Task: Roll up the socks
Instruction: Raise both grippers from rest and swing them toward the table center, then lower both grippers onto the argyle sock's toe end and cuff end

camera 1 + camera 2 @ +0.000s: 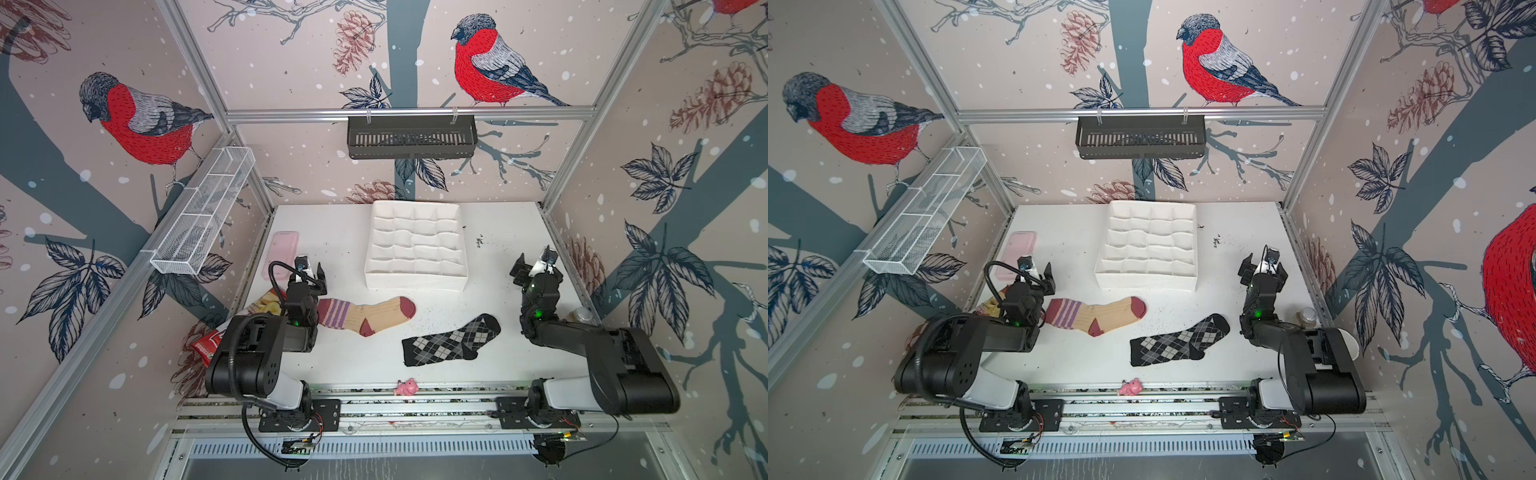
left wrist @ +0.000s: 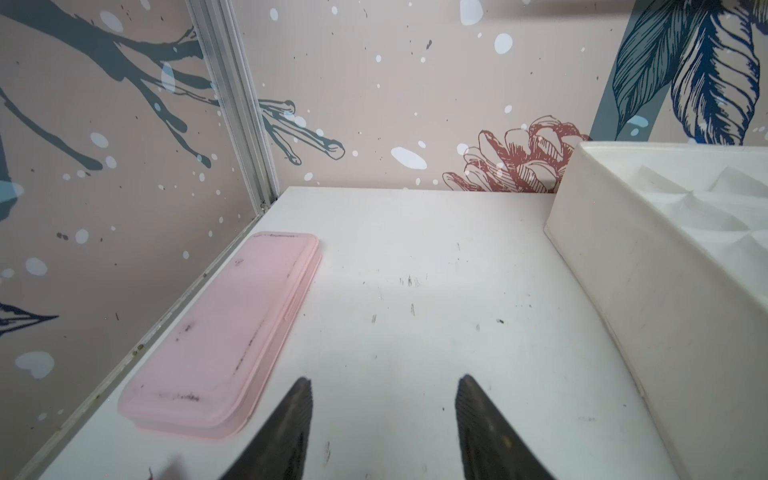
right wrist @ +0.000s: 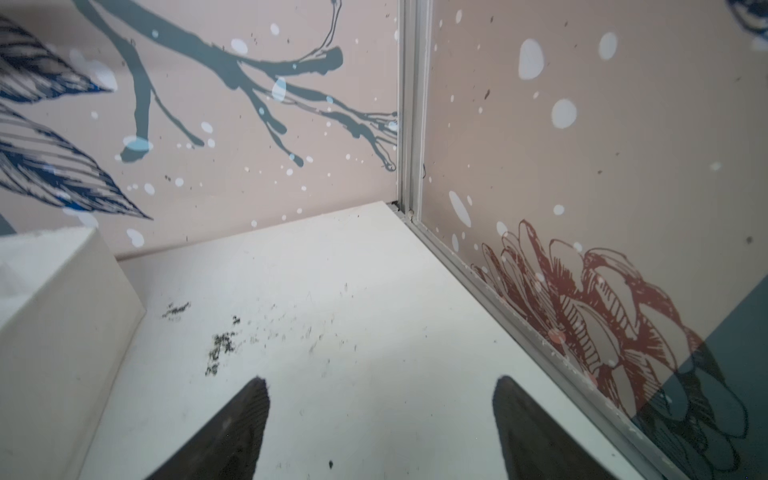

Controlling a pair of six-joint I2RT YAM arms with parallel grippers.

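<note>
Left hand [image 2: 385, 380] held its fingers apart with nothing between them, above bare table [image 2: 415, 257]; in a top view it hung on the left side [image 1: 311, 272], just beyond the cuff end of the tan sock [image 1: 365, 316]. Right hand [image 3: 383, 379] stood with its fingers spread wider and was likewise empty, raised over the right side of the table near the wall [image 1: 537, 266].

Neither sock was rolled. The tan sock, with purple stripes and a maroon toe and heel, lay flat left of centre, toe pointing right; its cuff passed under the left arm's wrist in both top views, and I could not tell whether they touched. The argyle sock [image 1: 451, 340] lay flat nearer and to the right, apart from the tan one, its toe towards the far right.

Beyond the socks sat a white divided organizer [image 1: 415, 283]. A pink case [image 1: 281, 251] lay at the far left by the wall, and a red-and-white chips bag [image 1: 212, 343] showed partly under the left arm. A small pink toy [image 1: 406, 387] sat at the near edge, and a jar [image 1: 582, 314] stood behind the right arm. A black basket [image 1: 411, 137] hung on the far wall and a white wire basket [image 1: 203, 212] on the left wall.
</note>
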